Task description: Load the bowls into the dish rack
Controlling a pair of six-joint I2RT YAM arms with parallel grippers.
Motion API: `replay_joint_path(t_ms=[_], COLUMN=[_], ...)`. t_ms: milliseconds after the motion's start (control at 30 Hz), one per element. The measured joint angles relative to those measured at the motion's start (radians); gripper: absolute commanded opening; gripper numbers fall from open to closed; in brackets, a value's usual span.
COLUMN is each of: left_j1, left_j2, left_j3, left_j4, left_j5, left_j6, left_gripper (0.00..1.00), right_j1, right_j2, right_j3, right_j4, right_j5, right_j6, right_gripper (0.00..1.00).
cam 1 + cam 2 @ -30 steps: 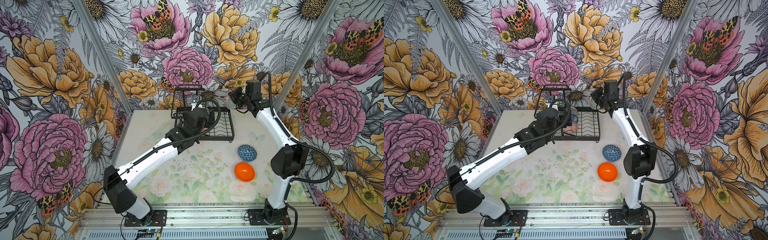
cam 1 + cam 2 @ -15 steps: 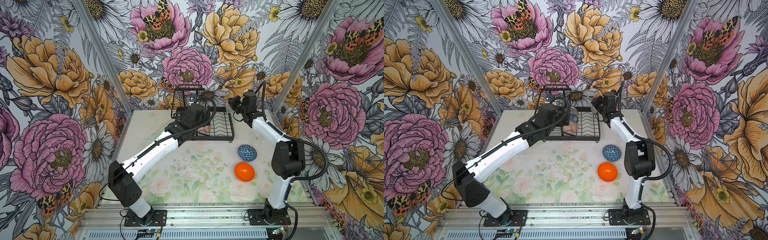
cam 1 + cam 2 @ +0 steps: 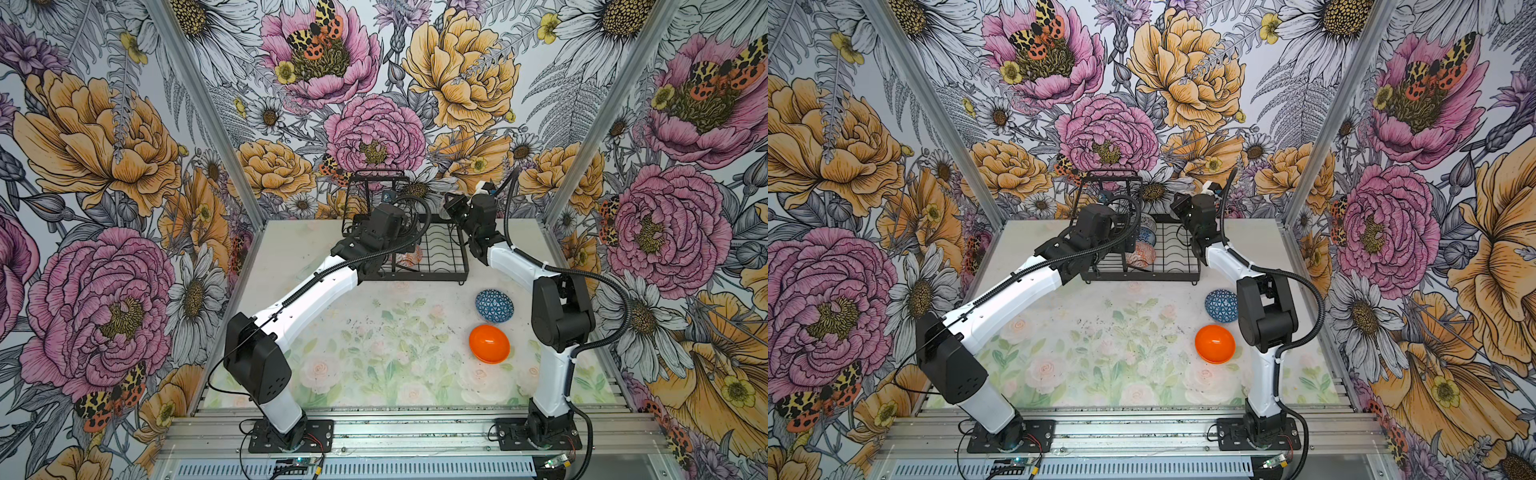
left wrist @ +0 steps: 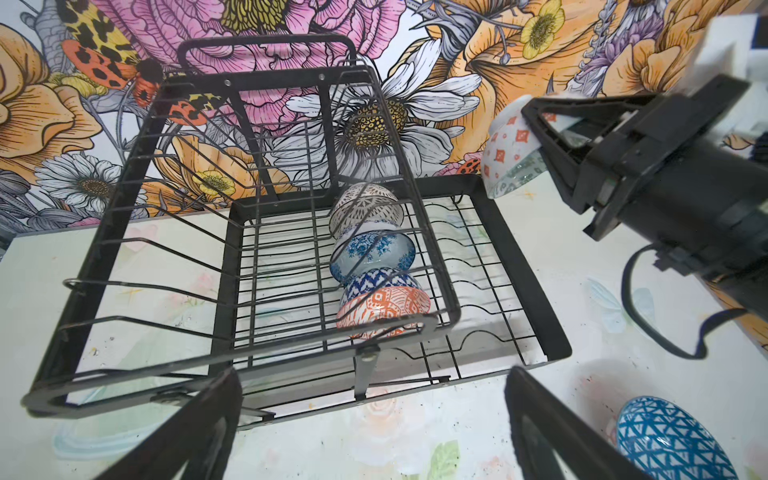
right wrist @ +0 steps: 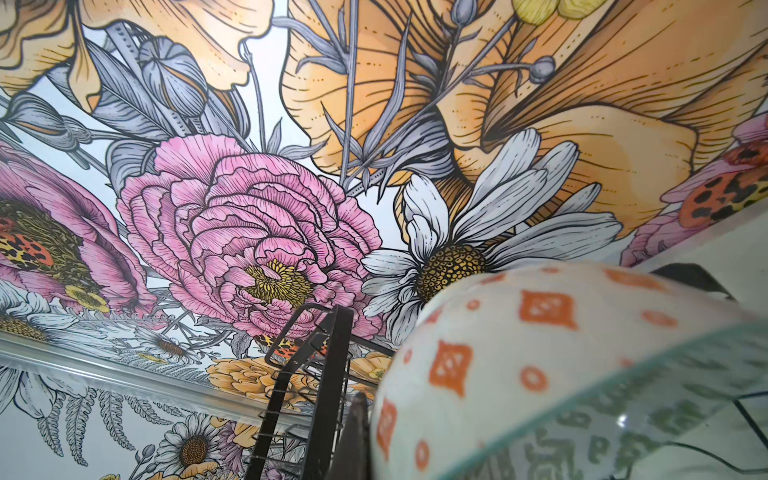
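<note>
Progress: about half | three bowls (image 4: 374, 253) stand in dish rack (image 4: 536, 291) | right end effector (image 4: 536, 124) clamped on orange-white bowl (image 4: 505, 149), in the air by rack's far corner | left end effector (image 4: 374, 374) wide open, empty, near rack | blue bowl (image 3: 494, 306), orange bowl (image 3: 489, 343) not yet loaded, on counter (image 3: 374, 332)

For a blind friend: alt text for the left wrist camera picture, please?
The shut right gripper holds a white bowl with orange diamonds near a black wire dish rack, where patterned bowls sit in a row. The open left gripper frames the foreground.
</note>
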Motion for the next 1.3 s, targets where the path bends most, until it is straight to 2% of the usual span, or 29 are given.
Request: replay_joint_path(t_ms=[600, 1000, 1300], left_j1=[0.051, 0.059, 0.056], left_j2=[0.018, 0.055, 0.062], left_j3=[0.030, 0.068, 0.074], left_j4=[-0.007, 0.009, 0.017], left_j5=[0.038, 0.138, 0.171], left_j6=[0.003, 0.020, 0.020], left_gripper=[0.99, 0.99, 0.99], right_j1=[0.002, 0.008, 0.008], right_j2=[0.217, 0.263, 0.303], right_j3=[0.016, 0.067, 0.086], right_j4=[0.155, 0.185, 0.205], right_j5=[0.020, 0.030, 0.040], right_j6=[0.111, 0.151, 0.169], right_gripper=[0.00, 0.00, 0.00])
